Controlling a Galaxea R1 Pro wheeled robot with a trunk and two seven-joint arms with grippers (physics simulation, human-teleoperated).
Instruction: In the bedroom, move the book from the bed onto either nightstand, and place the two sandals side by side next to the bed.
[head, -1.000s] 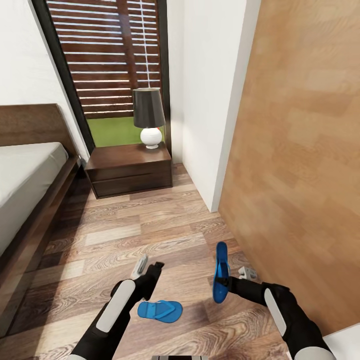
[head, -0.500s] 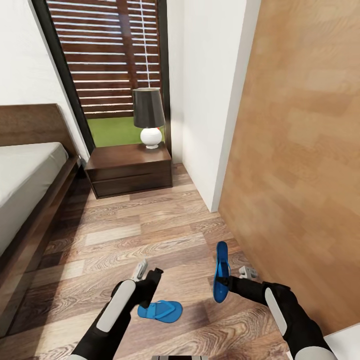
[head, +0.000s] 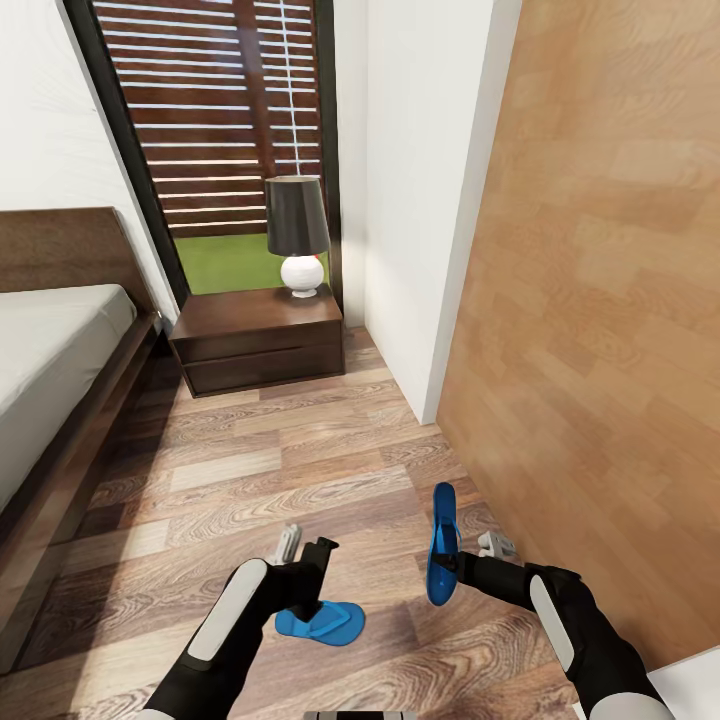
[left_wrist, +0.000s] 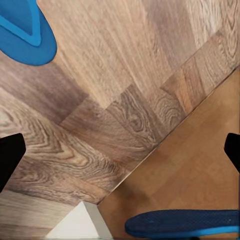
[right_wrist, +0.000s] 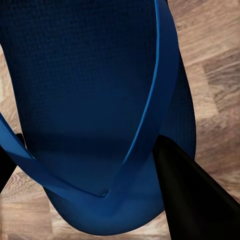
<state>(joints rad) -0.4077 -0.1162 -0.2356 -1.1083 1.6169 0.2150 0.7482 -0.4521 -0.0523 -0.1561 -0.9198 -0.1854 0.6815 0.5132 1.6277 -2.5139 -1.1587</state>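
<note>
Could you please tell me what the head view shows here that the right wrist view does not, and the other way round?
Head view alone: the bed, the nightstand with a lamp on it, the slatted window, the left gripper above the sandal lying on the floor.

Right wrist view alone: a close look at the held sandal's thong straps and textured sole.

Both: the sandal held in the right gripper, the right gripper and the wood plank floor.

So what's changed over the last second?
The left gripper has slid right and closer, now over the bright blue flip-flop lying flat on the wood plank floor, gripping nothing. Unchanged: the right gripper keeps the other blue flip-flop clamped on edge.
</note>
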